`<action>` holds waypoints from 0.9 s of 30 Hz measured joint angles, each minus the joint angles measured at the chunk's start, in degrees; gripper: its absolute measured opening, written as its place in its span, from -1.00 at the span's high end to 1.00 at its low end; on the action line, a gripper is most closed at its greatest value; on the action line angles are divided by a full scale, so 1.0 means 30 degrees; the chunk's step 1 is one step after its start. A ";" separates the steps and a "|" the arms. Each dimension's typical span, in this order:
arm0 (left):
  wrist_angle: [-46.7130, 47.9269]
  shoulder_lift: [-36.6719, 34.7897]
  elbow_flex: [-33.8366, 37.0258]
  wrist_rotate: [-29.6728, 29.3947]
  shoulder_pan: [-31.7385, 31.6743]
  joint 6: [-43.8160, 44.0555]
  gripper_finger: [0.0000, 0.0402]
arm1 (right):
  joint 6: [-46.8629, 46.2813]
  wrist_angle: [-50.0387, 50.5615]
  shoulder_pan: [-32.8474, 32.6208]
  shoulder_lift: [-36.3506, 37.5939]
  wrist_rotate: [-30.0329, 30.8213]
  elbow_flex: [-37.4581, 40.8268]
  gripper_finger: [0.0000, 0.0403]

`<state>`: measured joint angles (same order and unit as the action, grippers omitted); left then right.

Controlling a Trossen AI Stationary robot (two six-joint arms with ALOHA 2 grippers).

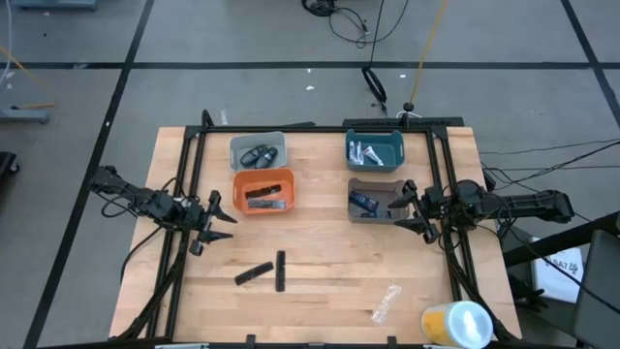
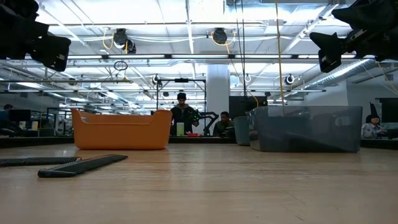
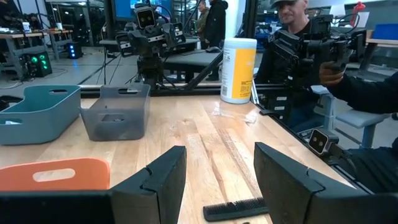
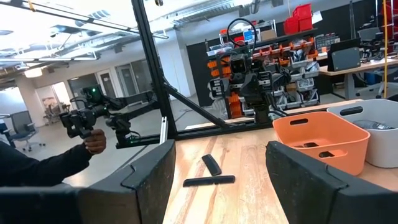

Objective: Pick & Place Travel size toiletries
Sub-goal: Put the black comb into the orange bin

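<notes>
Two thin black stick-shaped combs (image 1: pixel 267 271) lie loose on the bare wooden bench (image 1: pixel 320 291), one slanted, the other (image 1: pixel 281 270) nearly straight up the boards, their ends just beside each other. Up the bench, four small bins hold the sorted pieces. The orange plastic bin (image 1: pixel 263 190) has black sticks in it. The pale grey bin (image 1: pixel 258 152) above it carries dark grey oval pieces (image 1: pixel 259 154). The teal bin (image 1: pixel 375 149) holds silvery-white tubes (image 1: pixel 364 152), and the dark grey bin (image 1: pixel 380 200) below it holds a dark blue tube (image 1: pixel 363 202).

Left hand (image 1: pixel 219 214) hangs at the bench's left side, just off the orange bin's corner, fingers spread and nothing between them; its wrist view looks out over one comb (image 3: pixel 235 208). Right hand (image 1: pixel 407 208) hovers at the right edge of the dark grey bin, fingers apart, empty too.

Down at the front right, a clear crinkled plastic wrapper (image 1: pixel 386 302) lies flat, and a big yellow-and-white cylinder (image 1: pixel 457 323) stands at the corner.
</notes>
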<state>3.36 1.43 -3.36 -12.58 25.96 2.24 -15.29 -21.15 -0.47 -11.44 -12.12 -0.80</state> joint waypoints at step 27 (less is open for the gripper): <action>-0.3029 0.0208 0.0017 -0.0408 0.0000 0.8587 0.07 | -0.0656 0.0152 0.0000 0.0000 -0.0007 -0.0007 -0.18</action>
<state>-5.73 2.06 -3.31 -13.80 25.96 28.01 -17.26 -20.69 -0.47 -11.44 -12.14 -0.82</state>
